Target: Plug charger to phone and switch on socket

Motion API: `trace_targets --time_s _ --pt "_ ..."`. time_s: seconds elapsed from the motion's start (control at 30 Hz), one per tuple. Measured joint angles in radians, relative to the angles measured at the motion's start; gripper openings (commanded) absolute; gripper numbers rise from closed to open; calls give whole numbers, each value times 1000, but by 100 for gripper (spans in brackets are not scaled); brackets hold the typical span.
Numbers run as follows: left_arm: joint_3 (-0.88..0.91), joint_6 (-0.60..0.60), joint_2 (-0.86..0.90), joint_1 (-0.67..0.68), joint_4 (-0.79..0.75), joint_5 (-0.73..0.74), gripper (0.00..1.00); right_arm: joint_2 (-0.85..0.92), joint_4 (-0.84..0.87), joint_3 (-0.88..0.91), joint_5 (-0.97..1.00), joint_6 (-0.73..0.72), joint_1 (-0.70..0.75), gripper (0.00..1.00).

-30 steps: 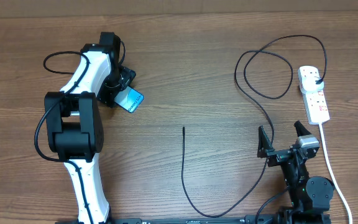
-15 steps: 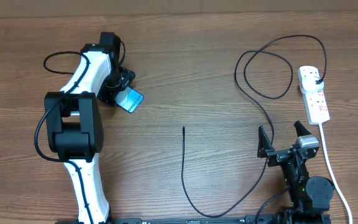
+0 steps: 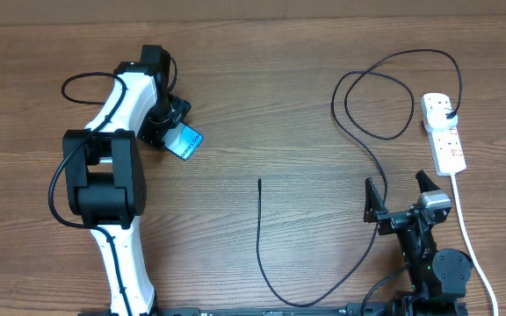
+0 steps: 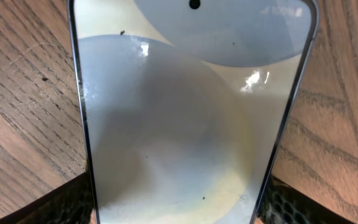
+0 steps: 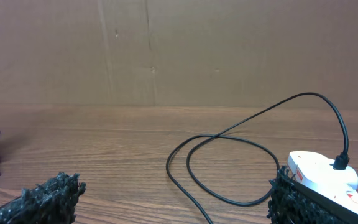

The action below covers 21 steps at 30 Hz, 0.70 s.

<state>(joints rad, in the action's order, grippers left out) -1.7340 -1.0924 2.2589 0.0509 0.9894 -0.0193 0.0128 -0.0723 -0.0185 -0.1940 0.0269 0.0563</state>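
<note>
The bench (image 3: 279,88) shows brown wood grain with darker streaks. The phone (image 3: 185,140) has a light-blue screen and dark frame (pale grey-cream in the left wrist view). The charger (image 3: 259,228) is black. The socket (image 3: 444,132) is white with red marks; its cord (image 3: 468,237) is white.

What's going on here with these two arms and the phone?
The left pincer straddles the phone on the far left; a firm grip can't be confirmed. The right pincer sits open near the front, holding nothing. The charger is plugged into the socket, but its free tip lies loose between the arms, not in the phone.
</note>
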Motion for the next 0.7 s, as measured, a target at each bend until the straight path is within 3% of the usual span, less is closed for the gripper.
trace_targets --time_s 0.1,0.5,0.7 --pt "0 1 0 0 -1 0 77 0 0 0 0 0 0 100" --pt "0 1 0 0 -2 0 74 0 0 0 0 -1 0 100" --pt "0 1 0 0 -2 0 47 0 0 0 0 0 0 100"
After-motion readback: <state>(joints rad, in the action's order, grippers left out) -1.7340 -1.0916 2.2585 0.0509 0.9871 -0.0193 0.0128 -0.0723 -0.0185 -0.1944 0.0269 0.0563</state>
